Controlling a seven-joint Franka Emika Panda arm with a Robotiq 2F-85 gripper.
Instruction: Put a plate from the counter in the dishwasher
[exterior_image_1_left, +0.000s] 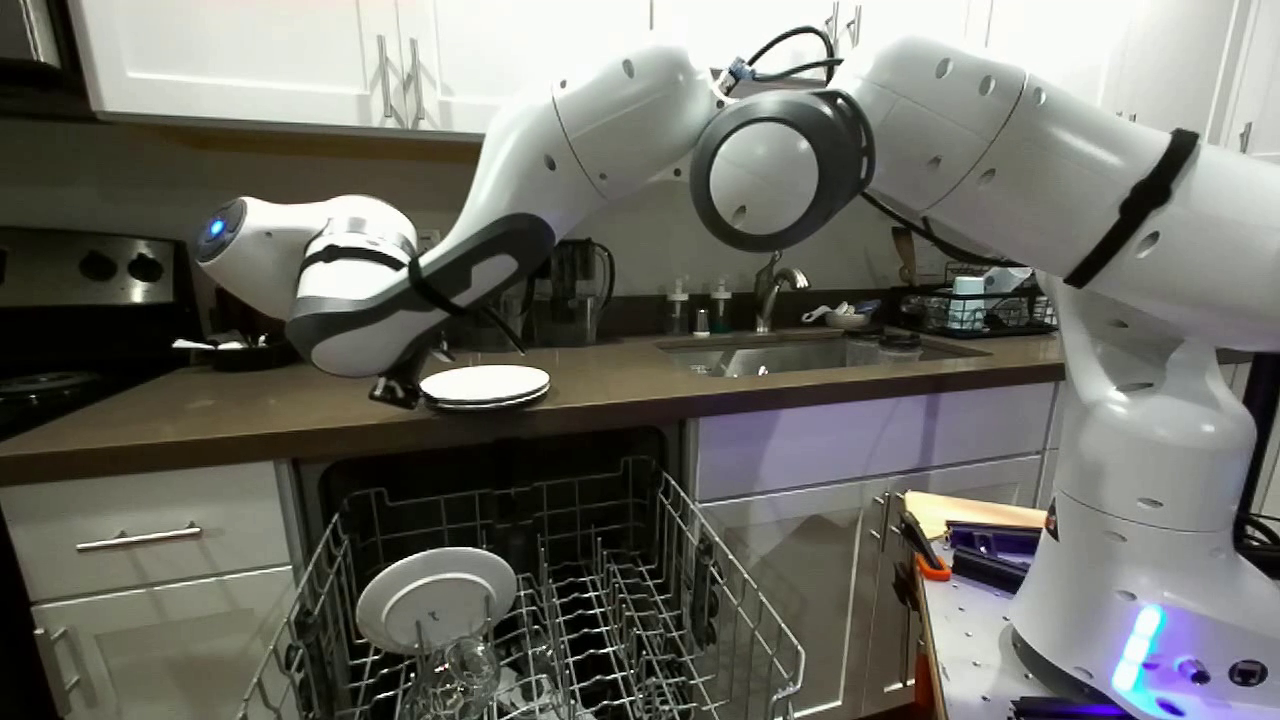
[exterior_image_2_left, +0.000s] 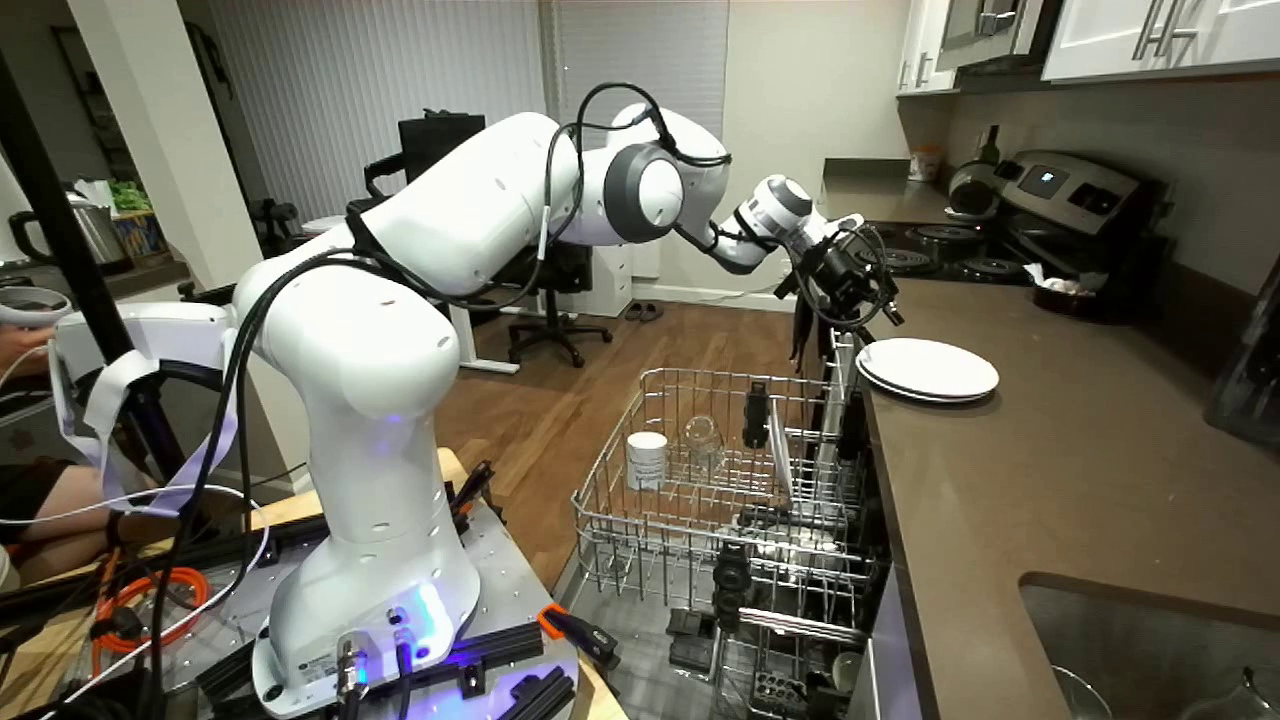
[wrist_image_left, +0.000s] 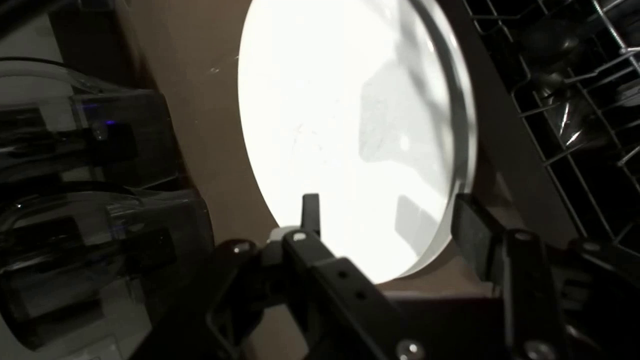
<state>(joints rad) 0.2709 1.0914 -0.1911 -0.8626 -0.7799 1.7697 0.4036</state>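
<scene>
Your fingers (wrist_image_left: 477, 240) are apart, by the left side of the top plate (exterior_image_1_left: 487, 380). It lies on another plate (wrist_image_left: 470, 120) at the near edge of the bench (exterior_image_1_left: 250, 415). Reach too low, you may grab both; bump them, they may fall into the dishwasher (exterior_image_1_left: 430, 470).

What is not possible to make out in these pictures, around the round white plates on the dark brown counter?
Lower round white plate: mostly covered by the upper plate, all views.
Whether the black two-finger gripper touches these plates: hidden by its own fingers, wrist view.
Grey wire dishwasher rack: front cut off by the lower edge, in an exterior view.
Mark on the white plate in this rack: too small to read, in an exterior view.
</scene>
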